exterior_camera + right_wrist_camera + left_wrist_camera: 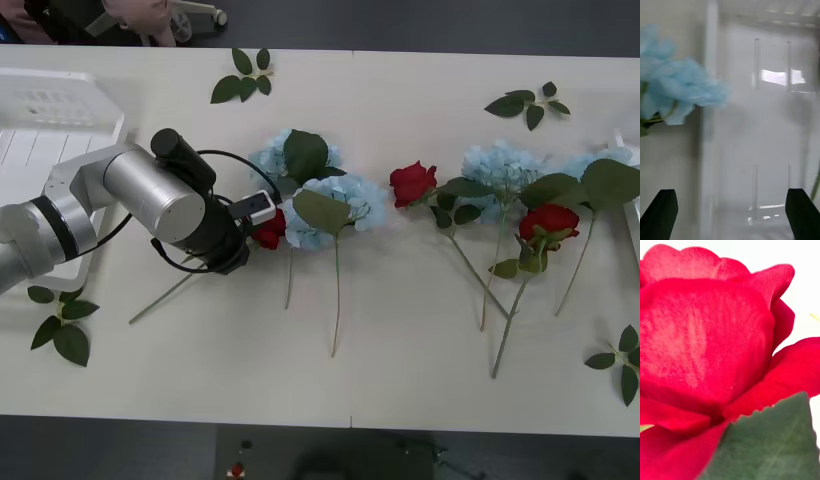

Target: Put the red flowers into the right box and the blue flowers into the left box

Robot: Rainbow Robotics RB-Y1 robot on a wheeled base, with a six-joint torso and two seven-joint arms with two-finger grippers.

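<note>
Left end effector (262,222) reaches low across the table; right end effector (730,213) spread wide.

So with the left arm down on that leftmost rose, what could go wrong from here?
The left gripper is at a red rose whose head lies against a blue flower, so a lift could drag that flower along. The rose's stem runs under the arm and may snag. The right box is across the table, a long carry.

A big white table (400,400) fills the middle, with a thin seam running down it. Small green leaf sprigs (243,76) lie near its edges. Past the far edge the floor (430,25) is dark grey — the same dark floor shows below the near edge.
</note>
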